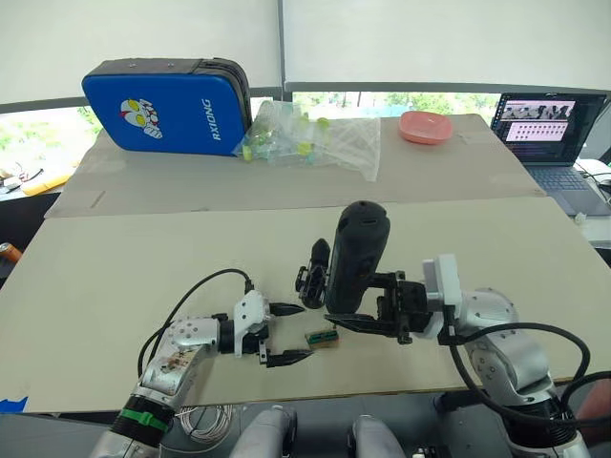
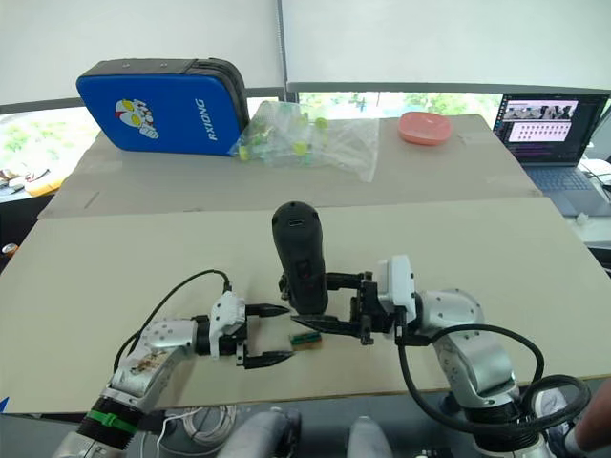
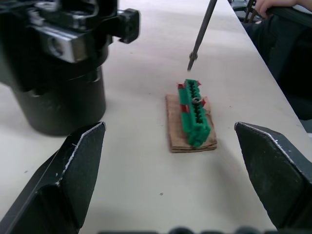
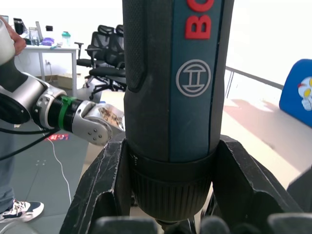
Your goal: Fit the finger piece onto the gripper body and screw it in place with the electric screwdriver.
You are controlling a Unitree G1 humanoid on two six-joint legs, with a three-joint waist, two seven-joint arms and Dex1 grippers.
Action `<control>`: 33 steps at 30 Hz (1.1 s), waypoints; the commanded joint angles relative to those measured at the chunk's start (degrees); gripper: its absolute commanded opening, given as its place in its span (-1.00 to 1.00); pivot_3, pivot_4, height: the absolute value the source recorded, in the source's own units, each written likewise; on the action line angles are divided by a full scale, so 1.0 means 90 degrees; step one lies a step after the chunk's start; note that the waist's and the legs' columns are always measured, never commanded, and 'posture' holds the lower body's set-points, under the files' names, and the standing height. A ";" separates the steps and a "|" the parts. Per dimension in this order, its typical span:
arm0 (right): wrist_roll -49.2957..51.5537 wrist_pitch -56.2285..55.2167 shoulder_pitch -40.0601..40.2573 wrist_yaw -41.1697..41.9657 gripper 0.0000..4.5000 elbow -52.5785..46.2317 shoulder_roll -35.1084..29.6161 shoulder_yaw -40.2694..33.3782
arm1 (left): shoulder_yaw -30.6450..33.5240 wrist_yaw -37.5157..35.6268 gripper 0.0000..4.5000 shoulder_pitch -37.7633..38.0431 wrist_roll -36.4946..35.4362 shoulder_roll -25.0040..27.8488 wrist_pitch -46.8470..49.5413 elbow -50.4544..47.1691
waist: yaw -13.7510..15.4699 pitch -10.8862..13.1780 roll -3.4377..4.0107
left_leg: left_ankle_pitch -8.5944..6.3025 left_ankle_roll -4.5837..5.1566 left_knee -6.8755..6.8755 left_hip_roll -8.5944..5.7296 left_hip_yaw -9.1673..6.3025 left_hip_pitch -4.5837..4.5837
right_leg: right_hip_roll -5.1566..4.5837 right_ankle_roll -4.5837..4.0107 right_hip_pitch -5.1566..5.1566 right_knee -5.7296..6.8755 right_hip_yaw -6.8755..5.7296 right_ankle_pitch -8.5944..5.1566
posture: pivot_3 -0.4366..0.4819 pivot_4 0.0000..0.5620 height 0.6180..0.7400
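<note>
Right claw clamps the electric screwdriver, held upright mid-counter, bit tip just above a small green block. Gripper body stands just left of the screwdriver, on its far side. Left claw gapes empty, fingers wide apart, just left of the block.

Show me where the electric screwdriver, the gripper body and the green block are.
electric screwdriver (image 2: 301, 258), right eye view, mid barrel.
gripper body (image 3: 63, 92), left wrist view, round base.
green block (image 3: 195, 114), left wrist view, top ridge.
</note>
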 commanded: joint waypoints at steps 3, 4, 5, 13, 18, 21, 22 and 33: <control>0.0584 0.0290 -0.0263 -0.0189 -0.15 -0.0587 -0.0135 -0.0329 | 0.0397 -0.0488 1.00 0.0132 -0.0694 0.0316 0.0298 -0.0623 | 0.0003 0.0004 -0.0005 | 0.0000 0.0000 -0.0001 0.0000 0.0000 -0.0001 | -0.0003 0.0000 0.0000 -0.0004 0.0001 0.0000 | -0.05 -0.47 1.00; 0.0658 0.0356 -0.0290 -0.0222 -0.15 -0.0649 -0.0170 -0.0371 | 0.0470 -0.0606 1.00 0.0170 -0.0820 0.0411 0.0360 -0.0716 | 0.0005 0.0004 -0.0005 | 0.0000 0.0000 -0.0001 0.0000 0.0000 -0.0001 | -0.0003 0.0000 0.0000 -0.0004 0.0002 0.0000 | -0.05 -0.47 1.00; 0.0719 0.0411 -0.0316 -0.0246 -0.15 -0.0702 -0.0206 -0.0412 | 0.0521 -0.0671 1.00 0.0185 -0.0848 0.0514 0.0378 -0.0754 | 0.0003 0.0004 -0.0005 | 0.0000 0.0000 -0.0002 0.0000 0.0000 -0.0001 | -0.0005 0.0000 0.0000 -0.0005 0.0002 0.0000 | -0.05 -0.47 1.00; 0.1359 0.0915 -0.0644 -0.0515 -0.15 -0.1033 -0.0635 -0.1010 | 0.1253 -0.0955 1.00 0.0002 -0.1756 0.1100 0.1293 -0.0929 | 0.0007 0.0008 -0.0013 | -0.0001 0.0000 -0.0003 0.0000 0.0000 -0.0001 | -0.0008 -0.0001 -0.0001 -0.0008 0.0003 0.0000 | -0.05 -0.47 1.00; 0.1932 0.1365 -0.1219 -0.0731 -0.15 -0.0750 -0.0987 -0.1571 | 0.1689 -0.0811 1.00 -0.0355 -0.2232 0.1146 0.1912 -0.0877 | 0.0005 0.0011 -0.0016 | -0.0001 0.0000 -0.0002 0.0000 0.0000 -0.0002 | -0.0008 -0.0001 -0.0001 -0.0007 0.0002 0.0000 | -0.05 -0.47 1.00; 0.2089 0.1567 -0.1604 -0.0871 -0.15 -0.0488 -0.1042 -0.1695 | 0.1814 -0.0725 1.00 -0.0596 -0.2216 0.1064 0.1923 -0.0685 | 0.0002 0.0011 -0.0018 | 0.0000 0.0000 -0.0003 0.0000 0.0000 -0.0002 | -0.0008 -0.0001 0.0000 -0.0007 0.0002 0.0000 | -0.05 -0.47 1.00; 0.2100 0.1605 -0.1721 -0.0900 -0.15 -0.0405 -0.1029 -0.1692 | 0.1823 -0.0709 1.00 -0.0667 -0.2146 0.1033 0.1839 -0.0602 | 0.0002 0.0011 -0.0018 | 0.0000 0.0001 -0.0004 0.0000 0.0000 -0.0002 | -0.0008 -0.0001 0.0000 -0.0007 0.0003 0.0000 | -0.05 -0.47 1.00; 0.1808 0.1695 -0.2580 -0.1112 -0.15 0.0441 -0.0419 -0.1313 | 0.1810 -0.0596 1.00 -0.1046 -0.1595 0.0694 0.1070 -0.0013 | 0.0000 0.0016 -0.0025 | 0.0001 0.0003 -0.0005 -0.0002 0.0001 -0.0010 | -0.0006 -0.0002 -0.0012 -0.0006 0.0006 0.0001 | -0.05 -0.47 1.00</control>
